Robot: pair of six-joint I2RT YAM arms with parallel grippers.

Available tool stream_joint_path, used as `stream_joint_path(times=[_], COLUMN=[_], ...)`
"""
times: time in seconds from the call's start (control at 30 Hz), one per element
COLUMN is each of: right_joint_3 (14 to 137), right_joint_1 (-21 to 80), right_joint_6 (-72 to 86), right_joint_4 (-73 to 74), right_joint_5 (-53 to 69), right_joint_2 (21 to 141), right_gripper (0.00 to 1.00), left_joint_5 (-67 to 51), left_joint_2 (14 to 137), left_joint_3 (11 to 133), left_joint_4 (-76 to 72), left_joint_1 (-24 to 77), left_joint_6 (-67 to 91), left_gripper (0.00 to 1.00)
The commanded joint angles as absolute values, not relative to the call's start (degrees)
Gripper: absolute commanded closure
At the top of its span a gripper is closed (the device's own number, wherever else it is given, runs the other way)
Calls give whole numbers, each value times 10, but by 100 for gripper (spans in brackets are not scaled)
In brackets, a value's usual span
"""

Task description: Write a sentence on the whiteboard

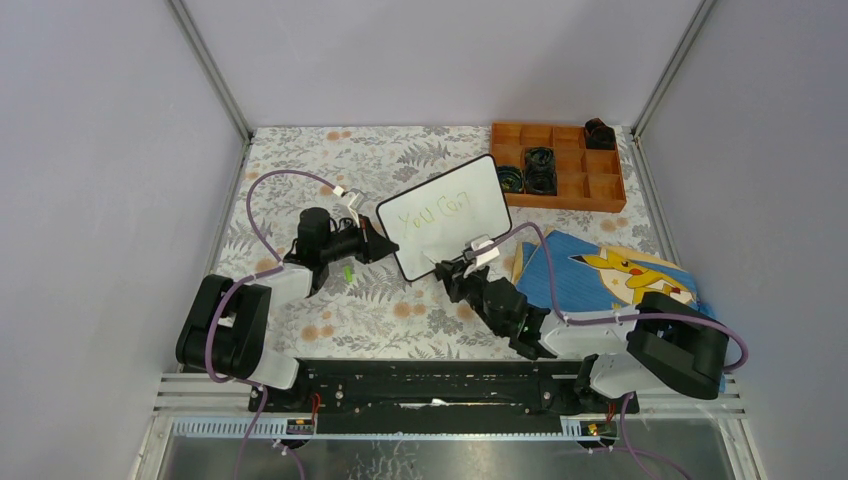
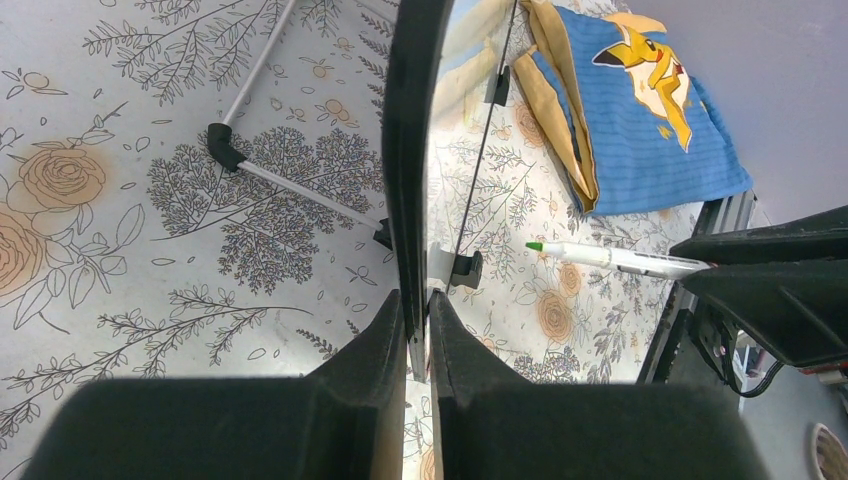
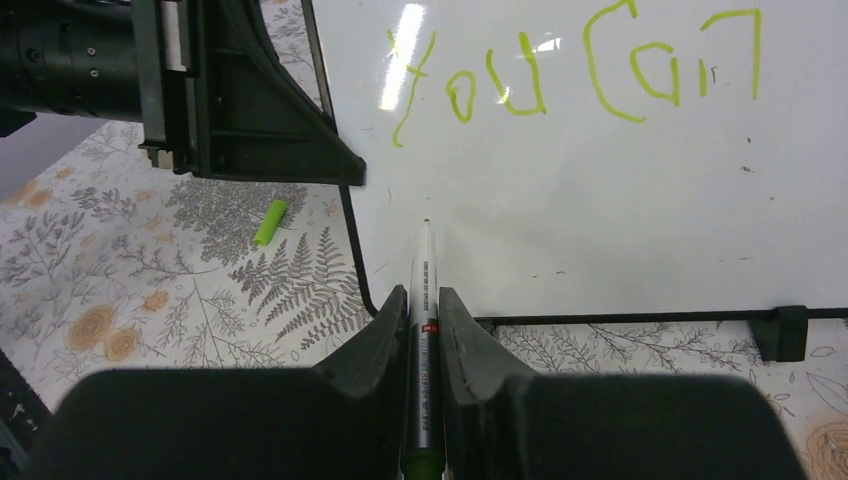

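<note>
The whiteboard (image 1: 450, 212) stands tilted at mid-table. The left gripper (image 2: 418, 318) is clamped on its thin black frame at the 9 o'clock edge, likely bracing the glossy panel against pen pressure. From 5 o'clock, the right gripper (image 3: 424, 300) pinches the slim white marker (image 3: 424, 262) along its barrel, tip aimed at blank surface below the sentence (image 1: 430, 214), which reads "You Can" in green. The cylindrical green cap (image 3: 268, 222) lies at 7 o'clock on the floral table cover (image 1: 300, 160).

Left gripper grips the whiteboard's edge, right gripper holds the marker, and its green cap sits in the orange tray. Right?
No: the green cap lies on the floral table cover, not in the orange tray. The right wrist view shows it; the rest stands.
</note>
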State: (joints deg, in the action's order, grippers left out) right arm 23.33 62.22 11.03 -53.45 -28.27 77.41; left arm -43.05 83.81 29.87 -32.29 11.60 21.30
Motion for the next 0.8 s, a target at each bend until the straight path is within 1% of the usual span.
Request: stream_joint_path(times=[0.0,0.2,0.77], right_joint_3=[222,248,290], right_joint_1=[627,627,624], right_joint_6=[86,105,98], right_joint_4=[-653,-591,-614], right_joint_5=[-260,-282,-347], right_joint_2=[783,786,841], right_gripper=[100,100,100], left_joint_5=[-382,-378,-374], left_joint_2=[846,844,844], left_joint_3=[301,300,301], left_joint_4=[-274,-274,-265], left_joint_1=[121,124,127], left_joint_6=[176,175,169], left_gripper=[100,100,100])
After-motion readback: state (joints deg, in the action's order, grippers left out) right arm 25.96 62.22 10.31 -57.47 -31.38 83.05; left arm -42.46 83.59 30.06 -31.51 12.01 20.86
